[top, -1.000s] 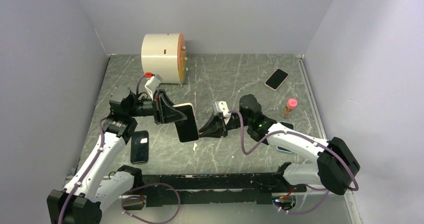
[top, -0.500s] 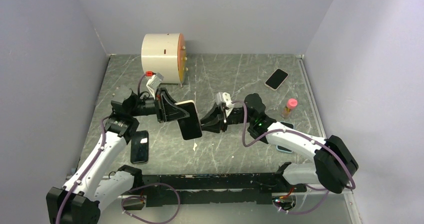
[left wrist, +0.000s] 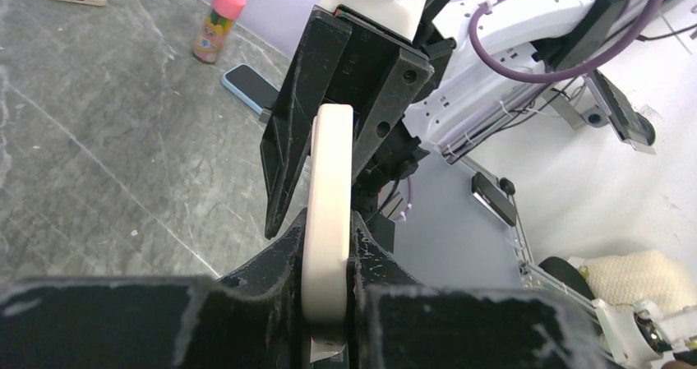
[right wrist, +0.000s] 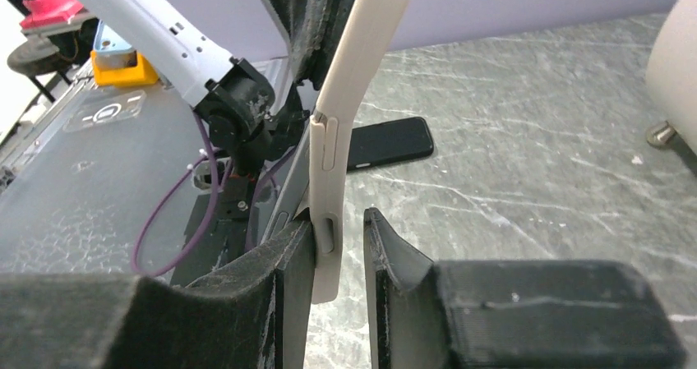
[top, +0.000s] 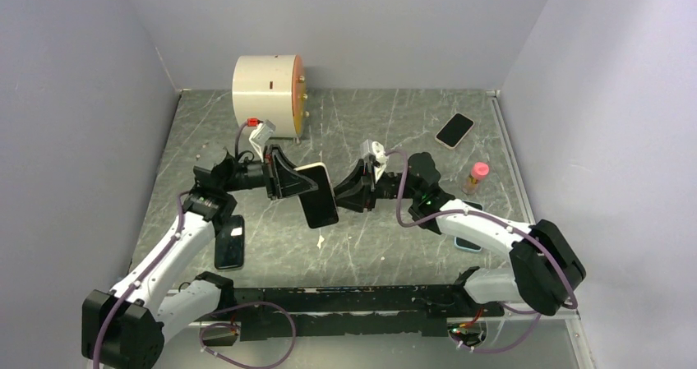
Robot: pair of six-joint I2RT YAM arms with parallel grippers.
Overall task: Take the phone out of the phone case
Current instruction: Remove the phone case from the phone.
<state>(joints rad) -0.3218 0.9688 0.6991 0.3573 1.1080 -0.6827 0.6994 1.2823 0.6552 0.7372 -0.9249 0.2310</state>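
Currently phone [top: 320,206], black screen, sits in cream phone case [left wrist: 330,163], held edge-up in air, near side of white drum [top: 265,88]. Left gripper [left wrist: 327,247] clamped on one end of case. Right gripper [right wrist: 337,228] straddles opposite end: fingers apart, one pad touching case, other clear. Pink-capped bottle [top: 476,177] well right of drum, label unreadable. Second cased phone [top: 454,130] right of drum. Black phone [top: 229,242] flat, nearer than drum.
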